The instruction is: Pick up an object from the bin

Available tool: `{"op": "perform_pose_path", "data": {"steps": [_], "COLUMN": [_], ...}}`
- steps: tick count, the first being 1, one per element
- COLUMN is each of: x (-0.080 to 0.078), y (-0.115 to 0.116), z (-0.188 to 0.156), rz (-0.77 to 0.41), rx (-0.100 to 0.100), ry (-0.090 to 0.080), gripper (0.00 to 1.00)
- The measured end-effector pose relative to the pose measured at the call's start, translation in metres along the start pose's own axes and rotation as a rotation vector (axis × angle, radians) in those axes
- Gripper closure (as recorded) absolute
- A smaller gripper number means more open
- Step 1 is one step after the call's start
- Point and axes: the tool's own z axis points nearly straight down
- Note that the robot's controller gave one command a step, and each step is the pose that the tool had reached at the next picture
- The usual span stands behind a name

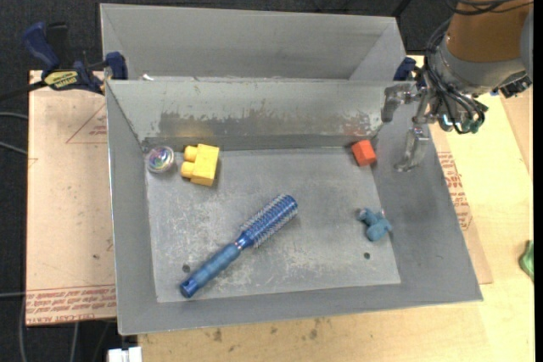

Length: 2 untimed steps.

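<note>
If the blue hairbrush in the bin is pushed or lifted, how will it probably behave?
The blue hairbrush looks like rigid plastic, so it probably stays stiff. Its round bristle head suggests it may roll if pushed sideways. Long, with a thicker head at one end, it would likely tilt if lifted by the handle.

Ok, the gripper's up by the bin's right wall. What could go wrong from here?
1. The gripper hangs over the grey metal bin's sloping right wall; a straight descent could strike that slope instead of reaching the floor.
2. The nearest thing, a small orange block, sits at the foot of the back wall, probably leaving little room to close around it.
3. The small blue-green lump is irregular in shape and may slip out of a grasp.
</note>
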Motion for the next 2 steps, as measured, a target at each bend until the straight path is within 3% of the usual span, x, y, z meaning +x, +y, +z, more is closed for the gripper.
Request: {"op": "perform_pose_path", "data": {"steps": [1, 2], "x": [0.049, 0.090], "y": [-0.002, -0.001], "z": [0.150, 0.154], "rz": [0.021, -0.331], "rx": [-0.001, 0.001], "ry": [0.001, -0.009], "gripper": [0.00, 0.00]}}
